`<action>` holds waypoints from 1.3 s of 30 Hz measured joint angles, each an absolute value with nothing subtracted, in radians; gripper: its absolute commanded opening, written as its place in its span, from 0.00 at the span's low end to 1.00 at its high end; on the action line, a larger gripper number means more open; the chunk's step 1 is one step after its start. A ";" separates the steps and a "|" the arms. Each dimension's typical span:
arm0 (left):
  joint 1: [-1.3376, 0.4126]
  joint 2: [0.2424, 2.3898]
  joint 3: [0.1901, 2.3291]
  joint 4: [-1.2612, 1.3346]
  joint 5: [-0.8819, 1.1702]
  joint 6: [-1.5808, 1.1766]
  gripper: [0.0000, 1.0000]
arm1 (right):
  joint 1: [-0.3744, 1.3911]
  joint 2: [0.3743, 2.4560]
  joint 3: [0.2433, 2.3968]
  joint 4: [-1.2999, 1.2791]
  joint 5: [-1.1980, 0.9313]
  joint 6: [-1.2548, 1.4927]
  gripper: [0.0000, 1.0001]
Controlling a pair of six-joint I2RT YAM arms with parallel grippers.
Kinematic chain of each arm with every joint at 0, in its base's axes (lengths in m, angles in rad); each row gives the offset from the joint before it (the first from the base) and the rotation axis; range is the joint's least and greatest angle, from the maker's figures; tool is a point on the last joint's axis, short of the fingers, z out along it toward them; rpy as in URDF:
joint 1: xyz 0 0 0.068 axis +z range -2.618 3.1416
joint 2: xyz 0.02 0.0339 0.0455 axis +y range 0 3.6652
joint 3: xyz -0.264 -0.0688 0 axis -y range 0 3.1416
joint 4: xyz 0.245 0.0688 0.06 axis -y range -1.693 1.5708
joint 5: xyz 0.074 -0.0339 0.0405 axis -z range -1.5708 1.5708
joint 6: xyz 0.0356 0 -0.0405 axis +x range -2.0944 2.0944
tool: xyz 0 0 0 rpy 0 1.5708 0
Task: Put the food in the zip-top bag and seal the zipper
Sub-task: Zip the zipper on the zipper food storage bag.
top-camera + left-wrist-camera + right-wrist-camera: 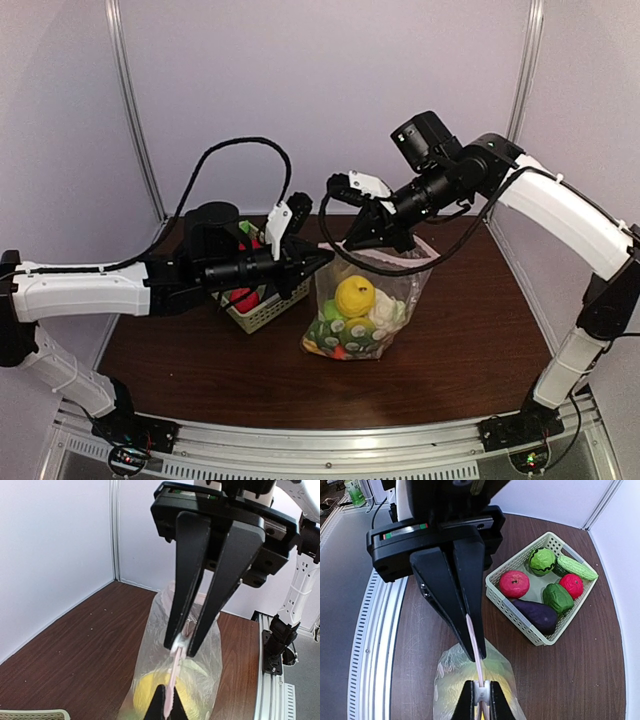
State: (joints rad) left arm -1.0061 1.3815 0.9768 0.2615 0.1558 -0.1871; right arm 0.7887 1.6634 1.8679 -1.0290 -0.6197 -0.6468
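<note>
The clear zip-top bag point(400, 280) stands mid-table, hung by its top edge between both grippers. Inside it are food pieces: a yellow pepper point(354, 296), white cauliflower point(388, 312) and green pieces point(335, 330). My left gripper point(318, 255) is shut on the left end of the pink zipper point(172, 672), as the left wrist view point(167, 690) shows. My right gripper point(368, 240) is shut on the zipper's white slider point(481, 694), close to the left fingers. In the right wrist view point(481, 687) the strip point(478, 668) runs straight between the two grippers.
A pale green lattice basket point(268, 312) stands left of the bag under my left arm. It holds red, green and purple toy pieces point(535, 614). Walls close the back and the sides. A metal rail point(330, 445) runs along the near edge.
</note>
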 measured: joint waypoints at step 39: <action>-0.966 1.285 0.895 0.255 0.081 -0.189 0.00 | 0.436 1.602 1.809 -1.262 -0.570 -0.814 0.05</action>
